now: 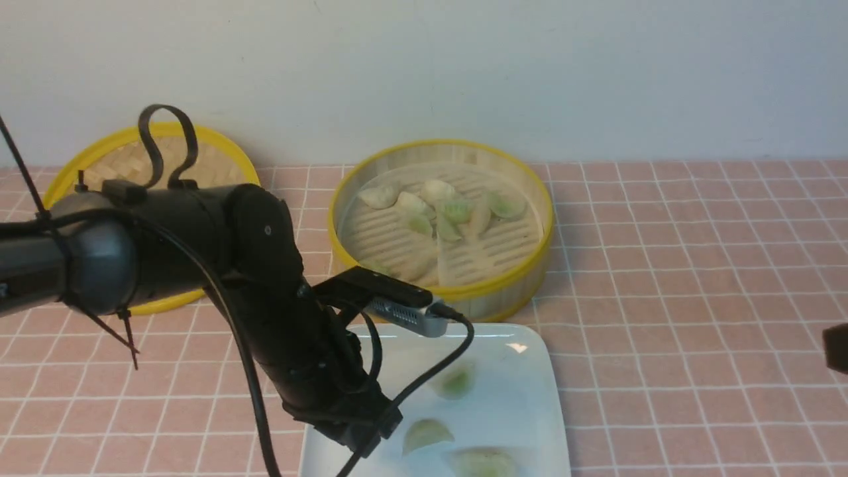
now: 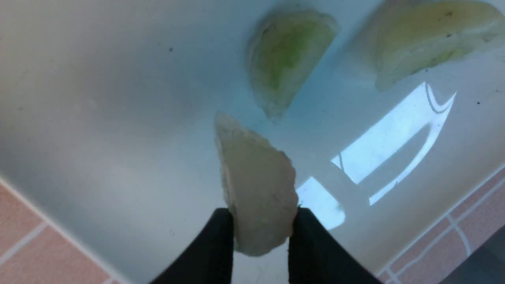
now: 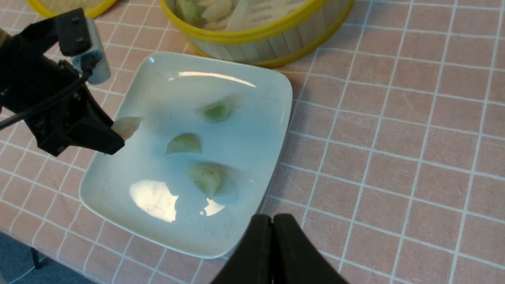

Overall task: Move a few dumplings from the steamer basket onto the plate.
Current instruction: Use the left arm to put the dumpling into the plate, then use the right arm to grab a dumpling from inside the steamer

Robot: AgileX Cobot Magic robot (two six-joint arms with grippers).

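My left gripper (image 2: 262, 213) is shut on a pale dumpling (image 2: 256, 185), which sticks out past the fingertips just above the white plate (image 2: 98, 98). The right wrist view shows that held dumpling (image 3: 126, 125) over the plate's left rim. Three green-filled dumplings (image 3: 216, 110) (image 3: 183, 144) (image 3: 207, 177) lie on the plate (image 3: 252, 118). Behind the plate stands the steamer basket (image 1: 490, 291) with several dumplings (image 1: 437, 205) on its slatted floor. My right gripper (image 3: 273, 221) is shut and empty, high above the table to the right of the plate.
A flat woven lid (image 1: 218, 156) with a yellow rim leans at the back left, partly behind my left arm (image 1: 199, 238). The pink tiled tablecloth (image 1: 695, 265) covers the table. The table's near edge (image 3: 23, 244) shows in the right wrist view.
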